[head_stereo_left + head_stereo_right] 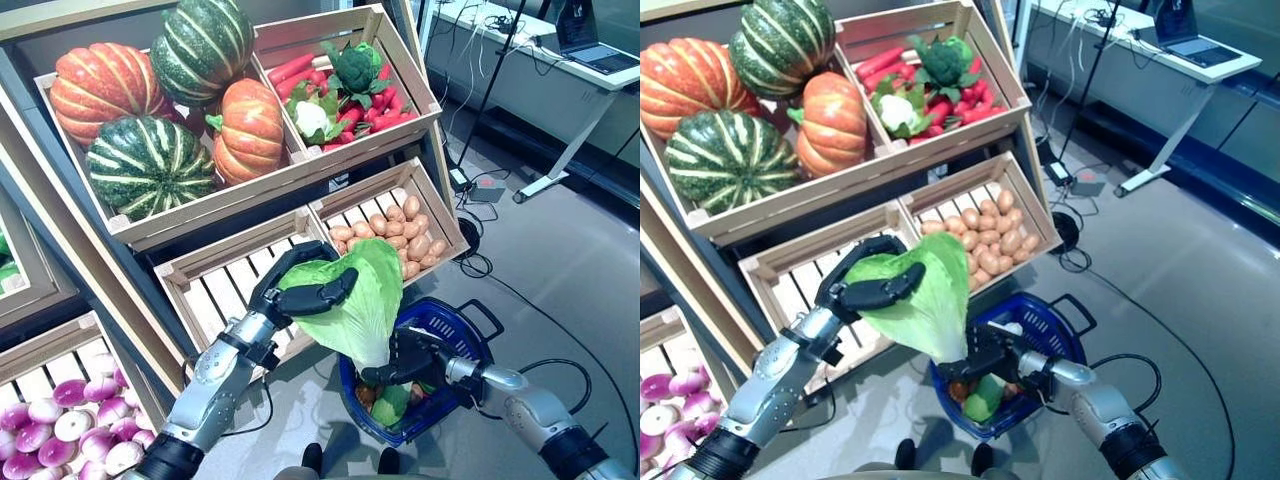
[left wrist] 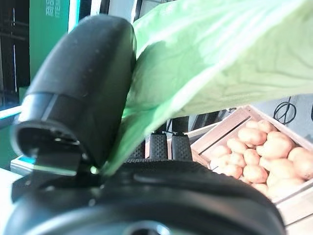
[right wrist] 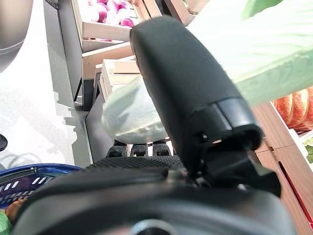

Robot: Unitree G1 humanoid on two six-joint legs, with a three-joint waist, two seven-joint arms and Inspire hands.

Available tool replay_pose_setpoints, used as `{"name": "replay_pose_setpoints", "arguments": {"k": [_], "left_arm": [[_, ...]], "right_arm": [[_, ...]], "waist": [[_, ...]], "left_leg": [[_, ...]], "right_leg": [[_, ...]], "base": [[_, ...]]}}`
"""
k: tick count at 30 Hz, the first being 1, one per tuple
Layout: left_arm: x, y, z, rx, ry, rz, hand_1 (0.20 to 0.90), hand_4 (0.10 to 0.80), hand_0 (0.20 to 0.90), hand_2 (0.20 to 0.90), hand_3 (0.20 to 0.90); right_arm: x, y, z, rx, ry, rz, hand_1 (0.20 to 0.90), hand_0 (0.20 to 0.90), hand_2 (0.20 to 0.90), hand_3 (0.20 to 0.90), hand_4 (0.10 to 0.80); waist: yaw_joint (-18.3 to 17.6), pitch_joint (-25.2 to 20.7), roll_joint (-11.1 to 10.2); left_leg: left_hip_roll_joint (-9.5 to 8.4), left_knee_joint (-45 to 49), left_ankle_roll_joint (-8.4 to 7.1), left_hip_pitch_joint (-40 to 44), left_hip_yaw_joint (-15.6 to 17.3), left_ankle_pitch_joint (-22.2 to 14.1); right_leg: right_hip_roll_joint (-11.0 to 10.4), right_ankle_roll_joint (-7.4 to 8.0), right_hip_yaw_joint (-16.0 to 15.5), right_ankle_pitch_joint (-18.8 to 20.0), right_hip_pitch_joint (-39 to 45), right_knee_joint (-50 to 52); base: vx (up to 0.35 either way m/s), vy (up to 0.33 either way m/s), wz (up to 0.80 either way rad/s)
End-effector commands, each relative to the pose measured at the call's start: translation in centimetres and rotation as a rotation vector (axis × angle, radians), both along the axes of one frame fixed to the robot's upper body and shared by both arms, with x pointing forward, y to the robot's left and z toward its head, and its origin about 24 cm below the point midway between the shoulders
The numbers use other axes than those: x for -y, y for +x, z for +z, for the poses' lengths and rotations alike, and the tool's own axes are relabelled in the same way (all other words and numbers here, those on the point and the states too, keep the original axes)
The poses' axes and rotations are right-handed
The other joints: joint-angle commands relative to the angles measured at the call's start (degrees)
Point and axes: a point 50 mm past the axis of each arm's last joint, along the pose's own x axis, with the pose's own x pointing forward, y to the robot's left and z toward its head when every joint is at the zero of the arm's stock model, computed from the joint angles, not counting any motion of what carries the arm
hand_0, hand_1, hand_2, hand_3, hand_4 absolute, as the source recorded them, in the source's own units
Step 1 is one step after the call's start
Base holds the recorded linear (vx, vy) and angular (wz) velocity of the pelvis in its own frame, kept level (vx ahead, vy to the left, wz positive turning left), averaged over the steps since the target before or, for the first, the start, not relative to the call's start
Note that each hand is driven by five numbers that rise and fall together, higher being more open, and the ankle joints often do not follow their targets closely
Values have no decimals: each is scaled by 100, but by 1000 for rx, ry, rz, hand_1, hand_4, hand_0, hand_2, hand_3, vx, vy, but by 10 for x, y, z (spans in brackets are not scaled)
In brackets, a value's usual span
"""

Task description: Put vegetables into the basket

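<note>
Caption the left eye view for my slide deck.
Left hand holds a lettuce above the blue basket on the floor.

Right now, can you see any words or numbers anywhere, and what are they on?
Green sign: white print, cut off at the edge and too blurred to read.
Basket: no words or numbers show.
Wooden crates: no labels or price tags show.
Laptop: too small to read anything.

Left hand [image 2: 146, 196] fills the bottom, thumb pressed on a green cabbage leaf [image 2: 225, 54]; potatoes [image 2: 259, 156] in a wooden crate [image 2: 293, 205] lower right
</note>
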Motion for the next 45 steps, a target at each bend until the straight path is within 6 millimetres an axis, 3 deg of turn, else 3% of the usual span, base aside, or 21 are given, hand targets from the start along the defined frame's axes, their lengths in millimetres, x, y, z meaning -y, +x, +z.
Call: {"name": "replay_pose_setpoints", "arguments": {"k": [1, 12, 14, 15, 21, 34, 39, 41, 45], "left_arm": [[29, 9, 48, 210, -138, -174, 300, 400, 300, 300, 300], [33, 6, 46, 215, -83, -276, 300, 400, 300, 300, 300], [31, 6, 45, 206, -82, -257, 458, 505, 458, 458, 458], [30, 6, 45, 204, -82, -246, 900, 800, 900, 900, 900], [16, 5, 45, 191, -94, -207, 900, 800, 900, 900, 900], [-15, -2, 47, 205, -116, -88, 900, 800, 900, 900, 900], [-21, 0, 54, 239, -117, -62, 900, 800, 900, 900, 900], [-23, 4, 62, 288, -123, -43, 900, 800, 900, 900, 900], [-22, 11, 76, 357, -139, -22, 900, 800, 900, 900, 900]], "right_arm": [[-39, 21, 39, 173, 199, 168, 300, 300, 300, 300, 400], [-35, 25, 43, 195, 222, 107, 300, 300, 300, 300, 400], [-32, 25, 44, 202, 221, 80, 300, 300, 300, 300, 400], [-30, 25, 43, 204, 220, 59, 300, 300, 300, 300, 400], [-9, 26, 46, 238, 228, -76, 300, 300, 300, 300, 400], [54, 26, 78, 467, 397, -529, 300, 300, 300, 300, 400], [79, 23, 85, 570, 570, -759, 300, 300, 300, 300, 400], [95, 24, 86, 620, 702, -956, 300, 300, 300, 300, 400], [110, 31, 87, 645, 782, -1090, 300, 300, 300, 300, 400]], "waist": [[22, -541, -292], [-18, -570, -257], [-23, -560, -247], [-24, -558, -243], [-42, -530, -232], [-168, -282, -216], [-218, 4, -204], [-221, 335, -136], [-217, 766, -26]], "left_leg": [[-24, 4, -39, 25, 241, -211], [-8, 4, -36, 30, 274, -215], [-13, 4, -38, 25, 257, -213], [-17, 4, -37, 25, 253, -214], [0, 4, -37, 5, 275, -209], [1, 4, 3, -136, 301, -209], [-6, 4, 25, -316, 275, -186], [-16, 4, 25, -563, 244, -130], [-37, 56, -3, -904, 192, -7]], "right_leg": [[-362, 328, 29, 48, 179, 9], [-352, 343, 72, 57, 162, 9], [-347, 348, 90, 65, 153, 9], [-346, 352, 97, 68, 153, 9], [-339, 358, 100, 84, 132, 9], [-242, 299, 132, 64, 41, 9], [-195, 253, 137, -39, -197, 222], [-171, 203, 133, -125, -490, 440], [-131, 141, 150, -197, -880, 729]], "base": [[0, 0, 0], [0, 0, 0], [0, 0, 0], [0, 0, 0], [-2, -5, 0], [-1, -33, -1], [-59, -47, 1], [-228, -58, 3], [-176, -20, 2]]}}
